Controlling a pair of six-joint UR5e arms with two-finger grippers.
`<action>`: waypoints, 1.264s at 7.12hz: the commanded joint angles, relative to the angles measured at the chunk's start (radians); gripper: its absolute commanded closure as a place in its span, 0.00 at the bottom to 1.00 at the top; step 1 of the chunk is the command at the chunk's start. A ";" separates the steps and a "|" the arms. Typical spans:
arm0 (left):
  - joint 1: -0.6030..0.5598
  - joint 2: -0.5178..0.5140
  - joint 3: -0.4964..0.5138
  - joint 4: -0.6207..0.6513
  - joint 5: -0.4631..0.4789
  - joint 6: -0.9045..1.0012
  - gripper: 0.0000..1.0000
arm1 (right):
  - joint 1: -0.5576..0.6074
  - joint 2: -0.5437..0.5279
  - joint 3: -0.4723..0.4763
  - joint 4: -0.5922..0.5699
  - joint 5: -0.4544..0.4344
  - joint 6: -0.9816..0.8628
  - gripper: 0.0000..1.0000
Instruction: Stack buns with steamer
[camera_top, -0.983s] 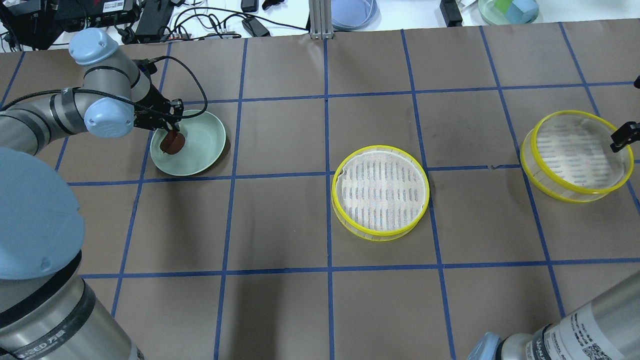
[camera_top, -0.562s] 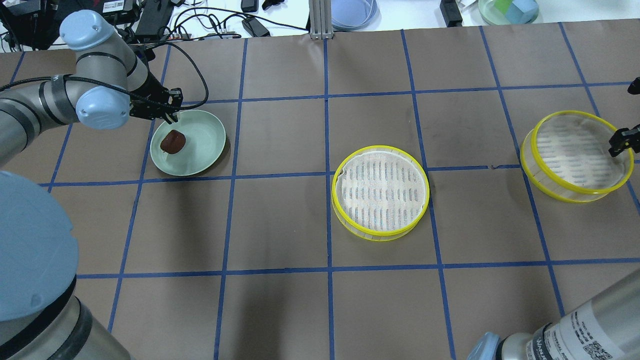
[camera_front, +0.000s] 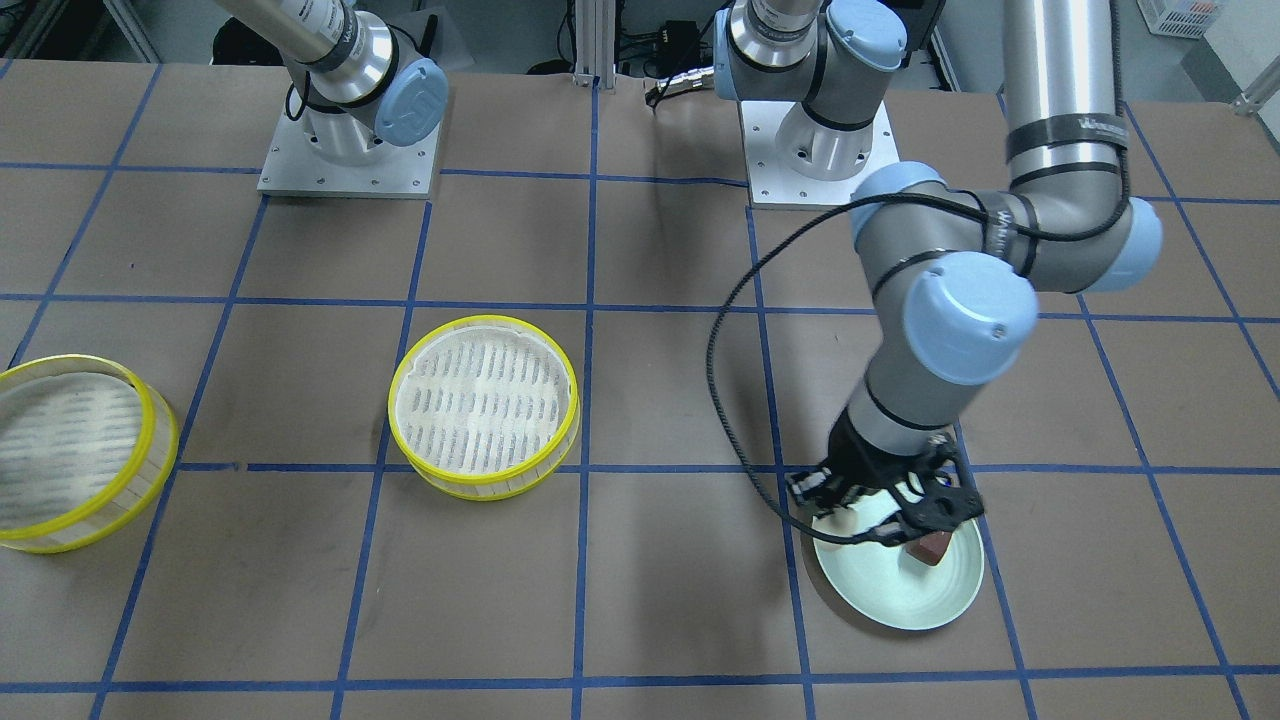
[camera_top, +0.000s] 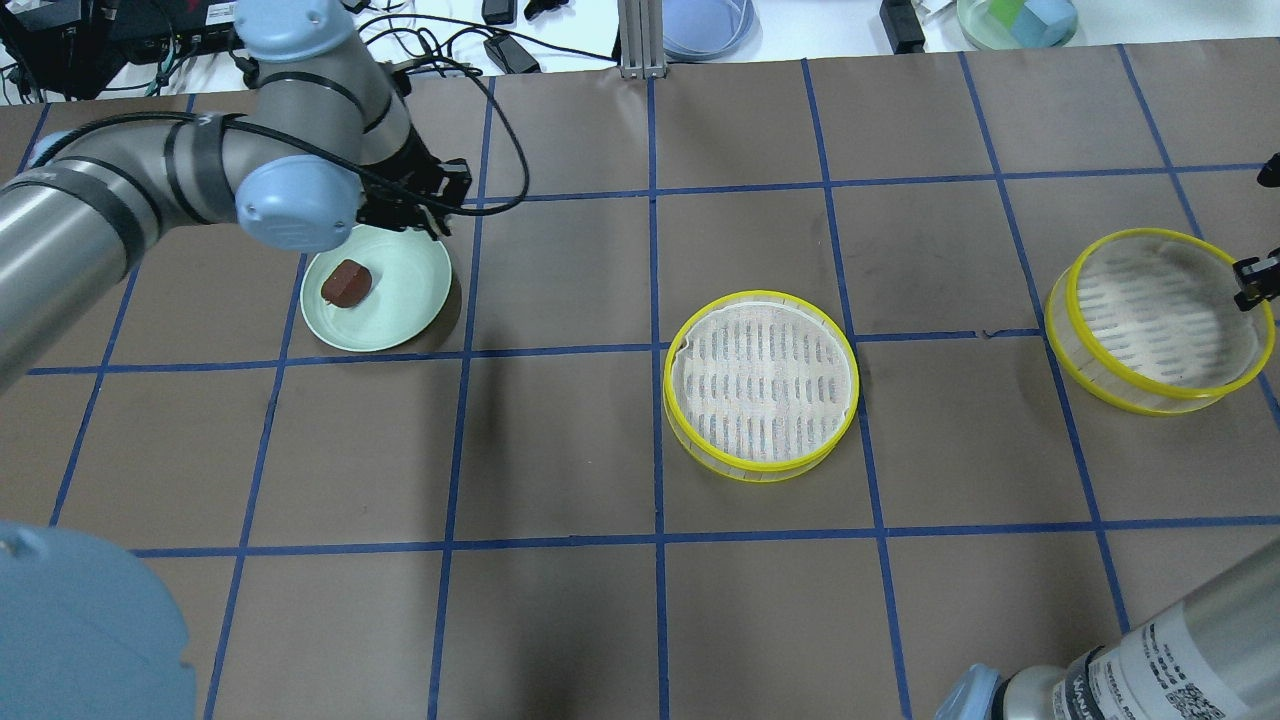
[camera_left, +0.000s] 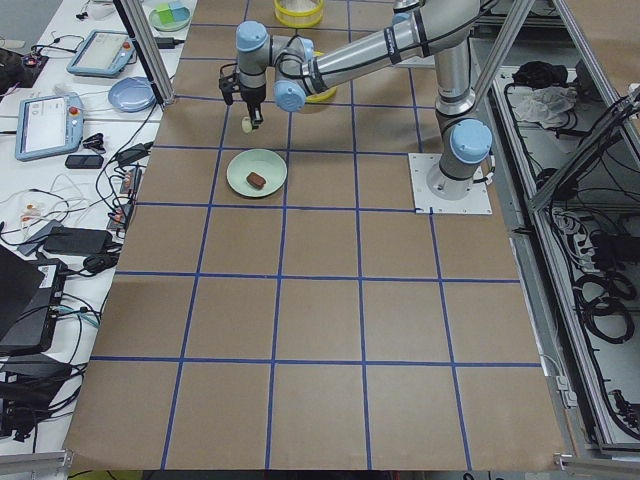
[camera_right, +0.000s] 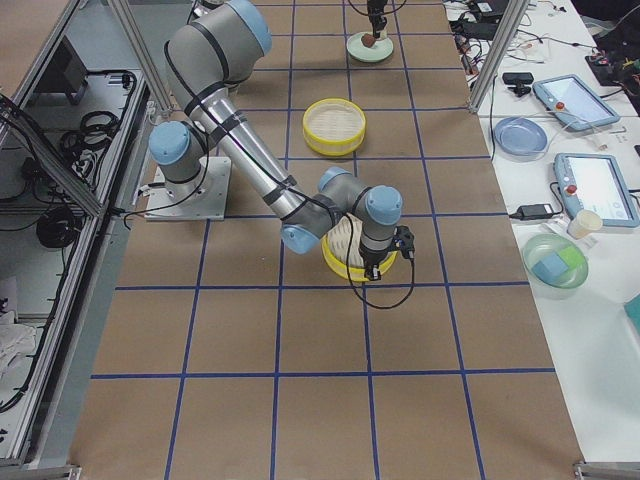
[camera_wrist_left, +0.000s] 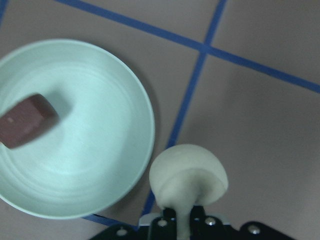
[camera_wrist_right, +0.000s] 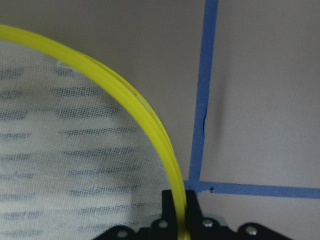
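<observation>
Reading the overhead view as a clock face, our table carried everything along one band from 9 to 3 o'clock. Our left arm reached in from 9 o'clock, bent so the wrist pointed straight down, which suits a lift from above.

The centre steamer tray sat flat and bare at the middle, probably left open to take the buns. The right steamer tray lay well apart at 3 o'clock. It sat flat on the table. The pale green plate stood out toward 9 o'clock.

Our left gripper hung over the plate's 1 o'clock edge, jaws pinching the cream bun. In the wrist view that bun was clear of the plate, just past its rim and above a tape line, so we took the step to be carrying it to the centre tray. Our right gripper was clamped on the right tray's yellow rim at its 3 o'clock side, likely ready to bring that tray over for stacking.

The brown bun rested alone on the plate's 9 o'clock half, not yet collected.
</observation>
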 joint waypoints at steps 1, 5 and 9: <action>-0.214 0.004 -0.011 -0.001 -0.007 -0.217 0.98 | 0.000 -0.025 -0.001 0.006 -0.001 0.003 1.00; -0.446 -0.013 -0.036 0.037 -0.010 -0.494 0.96 | 0.023 -0.184 -0.003 0.267 0.002 0.162 1.00; -0.475 -0.031 -0.046 0.091 -0.067 -0.548 0.00 | 0.023 -0.192 -0.001 0.311 -0.018 0.119 1.00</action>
